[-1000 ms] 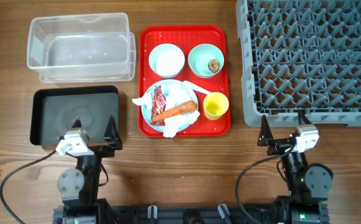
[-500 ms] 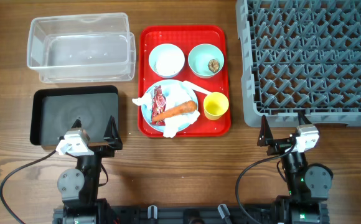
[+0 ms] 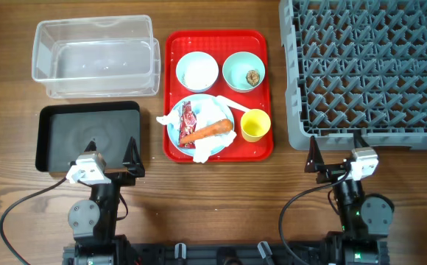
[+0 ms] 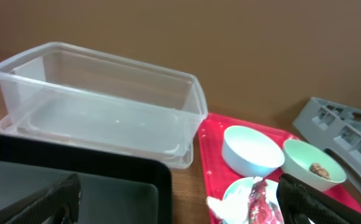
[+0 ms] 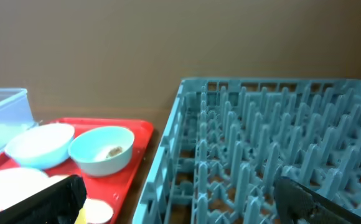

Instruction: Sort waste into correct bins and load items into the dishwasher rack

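Note:
A red tray (image 3: pixel 261 143) holds a light-blue plate (image 3: pixel 174 132) with a red-brown wrapper (image 3: pixel 189 119), an orange carrot (image 3: pixel 207 131) and white tissue (image 3: pixel 212 148). Behind it stand a whitish bowl (image 3: pixel 197 71) of rice and a mint bowl (image 3: pixel 244 71) with a brown lump (image 3: pixel 252 77). A yellow cup (image 3: pixel 255 125) stands at the plate's right. The clear tub (image 3: pixel 96 57) and black tray (image 3: pixel 88 136) lie to the left, the grey rack (image 3: pixel 368 70) to the right. My left gripper (image 3: pixel 110 154) is open and empty at the black tray's near edge. My right gripper (image 3: pixel 335 151) is open and empty at the rack's near edge.
The left wrist view shows the clear tub (image 4: pixel 99 112), black tray (image 4: pixel 106 186), both bowls and the wrapper (image 4: pixel 262 202). The right wrist view shows the rack (image 5: pixel 261 143), the mint bowl (image 5: pixel 101 149) and the red tray (image 5: pixel 137 155). Bare wood lies along the table's front.

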{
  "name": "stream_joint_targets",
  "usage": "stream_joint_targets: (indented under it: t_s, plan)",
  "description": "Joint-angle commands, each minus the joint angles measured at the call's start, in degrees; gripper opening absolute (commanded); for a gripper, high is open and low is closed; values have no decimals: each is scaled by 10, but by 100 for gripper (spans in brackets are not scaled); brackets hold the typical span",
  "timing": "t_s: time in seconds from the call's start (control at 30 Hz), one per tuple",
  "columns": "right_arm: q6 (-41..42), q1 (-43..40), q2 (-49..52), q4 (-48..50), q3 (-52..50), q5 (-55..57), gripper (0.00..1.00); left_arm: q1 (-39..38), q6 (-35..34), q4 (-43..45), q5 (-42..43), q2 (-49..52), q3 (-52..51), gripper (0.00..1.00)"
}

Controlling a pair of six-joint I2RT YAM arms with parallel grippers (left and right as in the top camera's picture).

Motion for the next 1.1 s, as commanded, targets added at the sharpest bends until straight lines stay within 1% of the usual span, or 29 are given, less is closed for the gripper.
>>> stream_joint_targets:
  t_s: [0.0,0.07,0.1,0.17,0.2,0.27,0.4,0.5,0.67,0.8,0.87,0.93,1.0,1.07]
  plan:
    - [5,3,-2,46,-1,23,100,2,3,73,83,-6,-3,100]
    - [5,3,-2,124,-1,26,100,2,2,130,123,-6,-3,100]
    - [5,3,-2,172,-1,29,100,2,1,156,129,-6,-3,100]
    - [20,3,-2,282,0,51,100,2,-26,220,129,-6,0,100]
    - [40,3,-2,326,0,78,100,2,-29,239,129,-6,6,100]
    - [67,3,-2,379,5,106,100,2,-36,251,129,-5,35,100]
    - [80,3,-2,402,42,106,100,2,-36,249,129,10,106,100]
    - [78,3,7,429,73,106,100,2,-36,249,141,42,161,100]
    - [78,3,78,461,159,106,100,2,-36,249,196,130,257,100]
    - [77,3,180,481,252,76,100,2,-36,249,215,198,333,100]
    - [75,3,257,467,317,25,100,2,-36,249,217,243,371,100]
    - [37,3,338,450,382,-47,100,2,-32,249,217,303,412,100]
    - [16,3,425,380,474,-97,100,2,-6,241,221,375,457,100]
    - [16,3,499,299,564,-130,100,2,-3,227,225,453,513,100]
